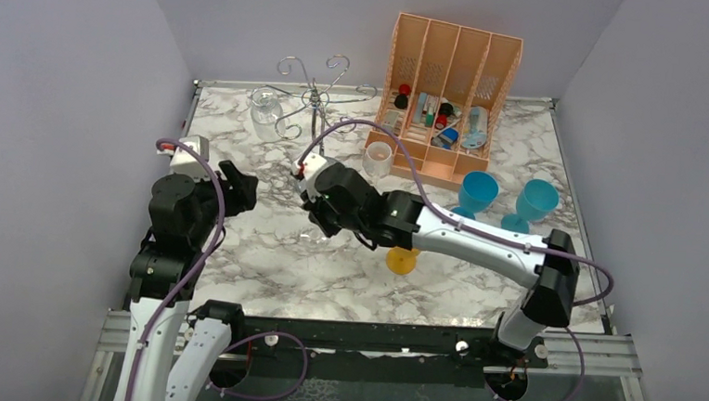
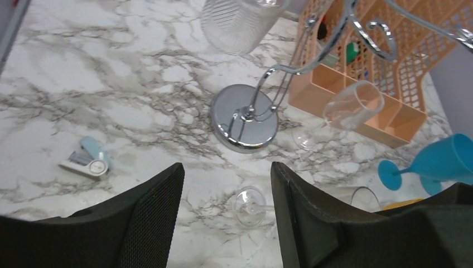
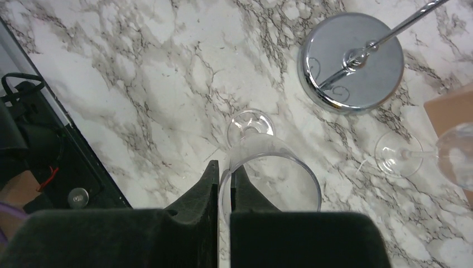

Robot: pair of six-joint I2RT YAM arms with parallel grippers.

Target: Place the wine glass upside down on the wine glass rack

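A clear wine glass (image 3: 273, 167) is pinched at its rim by my right gripper (image 3: 224, 184), one finger inside the bowl and one outside. Its foot (image 3: 251, 123) points down, on the table. The same foot (image 2: 249, 205) shows on the marble between the fingers of my left gripper (image 2: 226, 223), which stands open around nothing. The wine glass rack (image 1: 316, 91) is a silver wire stand at the back, its shiny disc base (image 3: 350, 62) just beyond the held glass. In the top view the right gripper (image 1: 317, 212) is mid-table and the left gripper (image 1: 240, 189) lies to its left.
An orange slotted organiser (image 1: 451, 85) with small items stands at the back right. A second clear glass (image 1: 378, 157) sits in front of it, and a ribbed clear glass (image 1: 265, 105) is left of the rack. Two blue goblets (image 1: 478, 191) (image 1: 537, 202) stand at the right. An orange piece (image 1: 403, 259) lies under the right arm.
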